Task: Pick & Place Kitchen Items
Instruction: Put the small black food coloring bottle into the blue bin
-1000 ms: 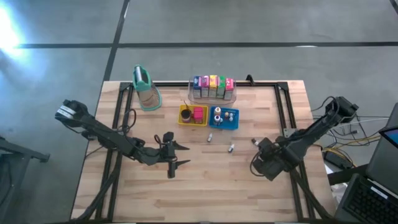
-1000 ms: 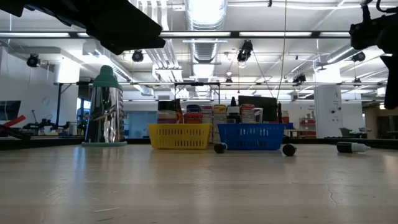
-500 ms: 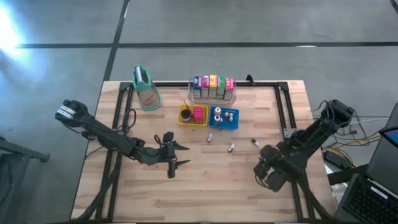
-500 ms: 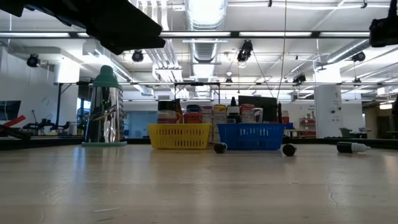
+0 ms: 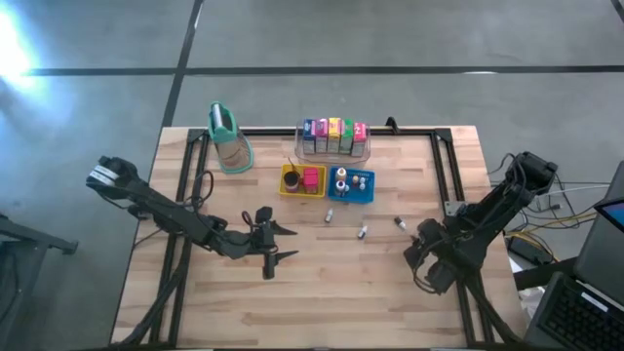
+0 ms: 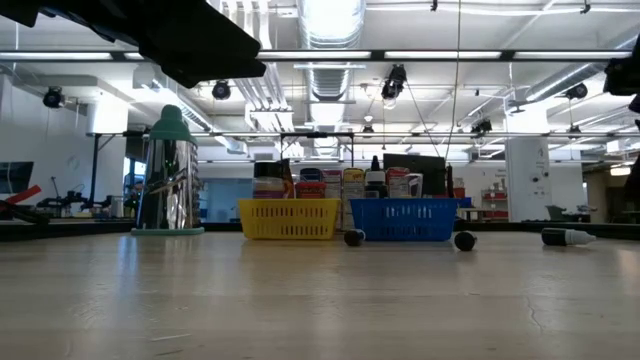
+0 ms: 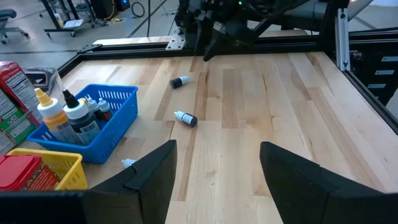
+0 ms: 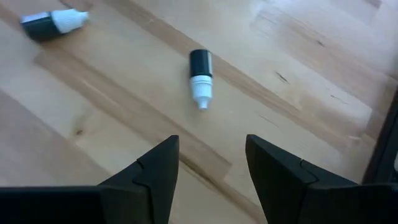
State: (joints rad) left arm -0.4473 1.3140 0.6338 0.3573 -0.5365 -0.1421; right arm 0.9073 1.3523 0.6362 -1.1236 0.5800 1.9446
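We are looking down on a wooden table (image 5: 322, 292) with both arms waiting over its near half. The left gripper (image 5: 274, 243) is hovering towards eight o'clock from the table's middle, its two fingers (image 7: 155, 177) spread apart and grasping nothing. The right gripper (image 8: 208, 168) is hanging at about four o'clock, near the table's right edge; its fingers are parted too, with bare wood between them and nothing held.

The kitchen items are sitting mostly at twelve o'clock. A row of colourful cartons (image 5: 333, 136) is standing upright in a clear bin (image 5: 367, 146) at the far edge. Just nearer to us, a yellow tray (image 5: 289, 185) is holding a red block (image 5: 311, 177) and a dark item we cannot make out well, perhaps a small bottle. Touching its right side, a blue tray (image 5: 369, 189) is holding several small dropper bottles (image 7: 68, 115) standing upright.

Three small bottles are lying loose on the wood: one (image 5: 330, 214) just at six o'clock of the blue tray, a second (image 5: 362, 232) a little nearer and to the right, and a third (image 5: 399, 222) at three o'clock of that one, nearest the right gripper. In the right wrist view, the one (image 8: 200, 78) lying ahead of the fingers is showing a black body and a white tip.

A tall shiny silver container with a teal top (image 5: 225, 136) is standing at eleven o'clock, well apart from the trays
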